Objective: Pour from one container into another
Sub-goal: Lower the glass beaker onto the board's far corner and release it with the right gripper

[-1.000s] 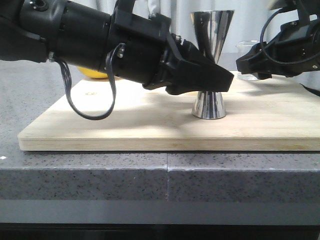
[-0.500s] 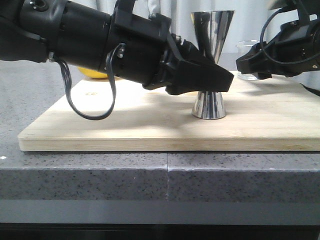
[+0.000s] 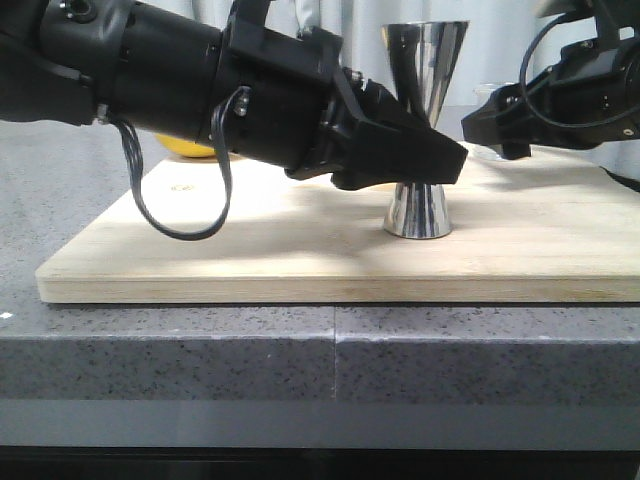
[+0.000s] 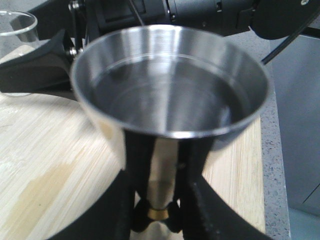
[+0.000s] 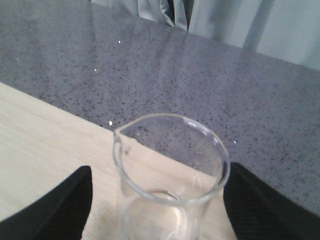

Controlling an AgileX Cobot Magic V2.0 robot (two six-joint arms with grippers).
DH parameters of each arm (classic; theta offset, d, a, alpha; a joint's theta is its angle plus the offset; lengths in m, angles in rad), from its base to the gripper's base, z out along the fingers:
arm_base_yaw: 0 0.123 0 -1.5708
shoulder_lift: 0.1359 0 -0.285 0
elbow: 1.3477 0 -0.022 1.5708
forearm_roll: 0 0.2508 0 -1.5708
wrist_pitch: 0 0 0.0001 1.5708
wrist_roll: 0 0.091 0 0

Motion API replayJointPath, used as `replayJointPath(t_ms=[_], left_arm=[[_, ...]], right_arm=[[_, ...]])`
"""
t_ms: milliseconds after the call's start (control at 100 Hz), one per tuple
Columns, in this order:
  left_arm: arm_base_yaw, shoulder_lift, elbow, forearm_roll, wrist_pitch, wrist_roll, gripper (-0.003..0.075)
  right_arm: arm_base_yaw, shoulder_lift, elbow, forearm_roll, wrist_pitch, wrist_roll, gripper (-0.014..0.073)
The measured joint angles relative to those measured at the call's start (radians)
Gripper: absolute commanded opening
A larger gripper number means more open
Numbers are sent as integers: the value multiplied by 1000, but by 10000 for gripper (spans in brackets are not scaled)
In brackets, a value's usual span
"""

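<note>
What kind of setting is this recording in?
Likely an indoor test bench mocked up as a bar or kitchen counter: a speckled grey stone counter, a wooden board on it, a steel jigger, and grey curtains behind.

A speckled grey stone counter [image 3: 200, 340] carries a pale wooden board [image 3: 300, 250]. Light grey curtains [image 5: 240, 25] hang behind it, and soft light falls evenly.

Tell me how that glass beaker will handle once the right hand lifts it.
The beaker is thin clear glass, so probably light, fragile and slippery under hard squeezing. Its open mouth and pouring lip suggest it would spill readily if tilted. The right hand flanks it with both fingers, apparently not touching it.
</note>
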Motion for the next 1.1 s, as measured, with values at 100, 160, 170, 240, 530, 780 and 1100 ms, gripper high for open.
replayJointPath(t_ms=[100, 160, 170, 240, 530, 780, 1100], left_arm=[[0, 0, 0, 0, 0, 0, -21], [0, 0, 0, 0, 0, 0, -21], [0, 0, 0, 0, 0, 0, -21], [0, 0, 0, 0, 0, 0, -21], [0, 0, 0, 0, 0, 0, -21], [0, 0, 0, 0, 0, 0, -21], [0, 0, 0, 0, 0, 0, -21]], right_arm=[[0, 0, 0, 1, -22, 0, 507], [0, 0, 0, 1, -28, 0, 507], [0, 0, 0, 1, -30, 0, 507], [0, 0, 0, 2, -34, 0, 507], [0, -5, 0, 22, -39, -2, 507], [0, -67, 0, 28, -40, 1, 507], [0, -172, 0, 28, -42, 48, 507]])
